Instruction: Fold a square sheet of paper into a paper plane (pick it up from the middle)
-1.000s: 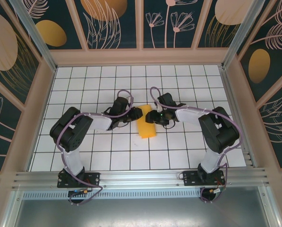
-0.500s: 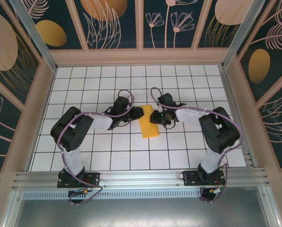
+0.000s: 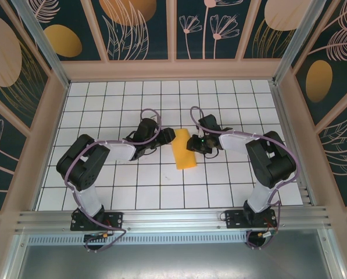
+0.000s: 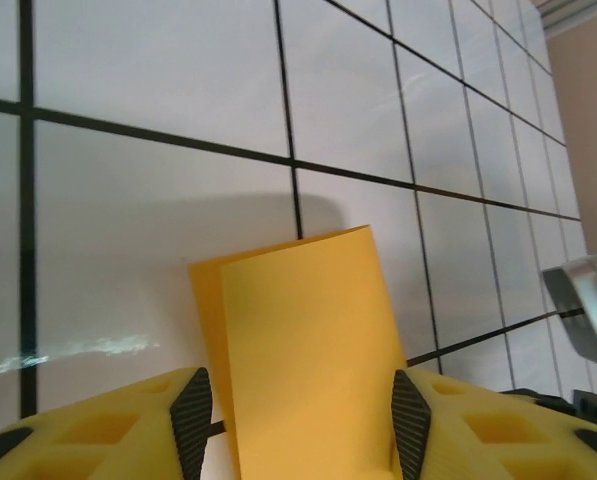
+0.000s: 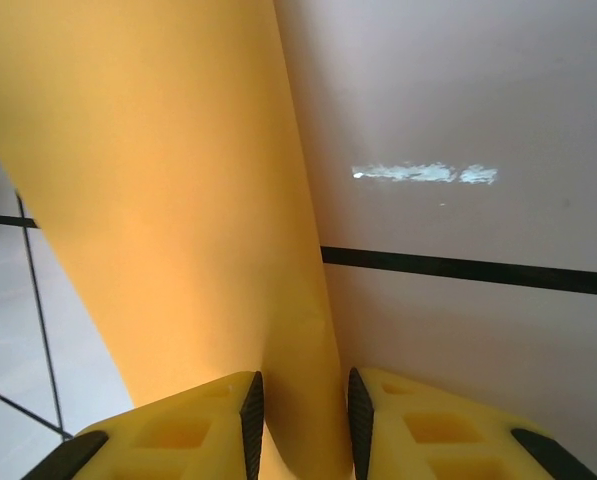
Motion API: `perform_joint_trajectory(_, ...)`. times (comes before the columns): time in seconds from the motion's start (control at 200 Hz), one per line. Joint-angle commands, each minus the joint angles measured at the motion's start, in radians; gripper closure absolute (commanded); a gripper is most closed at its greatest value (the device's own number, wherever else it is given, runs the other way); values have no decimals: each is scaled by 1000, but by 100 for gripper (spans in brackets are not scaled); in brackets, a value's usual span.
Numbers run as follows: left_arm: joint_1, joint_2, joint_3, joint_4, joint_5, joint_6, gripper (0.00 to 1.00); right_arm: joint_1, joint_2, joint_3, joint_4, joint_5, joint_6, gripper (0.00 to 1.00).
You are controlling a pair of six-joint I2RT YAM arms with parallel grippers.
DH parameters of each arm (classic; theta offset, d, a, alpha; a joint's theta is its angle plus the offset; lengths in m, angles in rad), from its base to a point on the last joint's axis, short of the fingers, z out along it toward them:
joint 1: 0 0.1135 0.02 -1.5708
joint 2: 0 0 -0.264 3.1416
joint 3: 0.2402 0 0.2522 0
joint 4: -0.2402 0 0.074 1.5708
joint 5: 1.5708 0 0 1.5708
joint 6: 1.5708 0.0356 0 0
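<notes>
The square sheet of paper [image 3: 183, 150] lies folded in half as a yellow strip at the middle of the white grid table [image 3: 161, 186]. In the left wrist view the doubled sheet [image 4: 308, 350] runs between the jaws of my left gripper [image 4: 300, 410], which stands open with both pads clear of the sheet's edges. That left gripper [image 3: 164, 141] sits at the strip's left side. My right gripper [image 3: 190, 143] is at the strip's upper right. Its jaws [image 5: 300, 420] are part open around the raised, curved edge of the paper [image 5: 168, 200].
Wooden walls with dark leaf panels [image 3: 173, 35] enclose the table on three sides. An aluminium rail [image 3: 173, 218] runs along the near edge, where both arm bases are bolted. White grid tiles spread around the paper on all sides.
My left gripper has opened and let go of the paper, drawing slightly left. My right gripper has partly closed around the paper's right edge. The strip has tilted a little.
</notes>
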Motion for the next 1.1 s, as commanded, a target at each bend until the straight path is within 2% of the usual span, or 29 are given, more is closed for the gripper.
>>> perform_joint_trajectory(0.0,-4,-23,-25,-27,-11,-7,40,-10,-25,-25,53,-71,31,67)
perform_joint_trajectory(0.145,-5,-14,-48,63,82,-36,39,-17,-27,-31,69,-95,40,66)
perform_joint_trajectory(0.525,-5,17,-77,156,189,-37,39,-39,-42,-56,107,-137,64,63)
perform_joint_trajectory(0.701,-4,17,-90,192,220,-36,49,-52,-54,-63,114,-141,71,62)
perform_joint_trajectory(0.911,-5,20,-110,252,247,-53,68,-61,-66,-70,116,-146,75,62)
perform_joint_trajectory(1.096,-5,33,-96,253,256,-53,78,-63,-78,-69,111,-144,70,62)
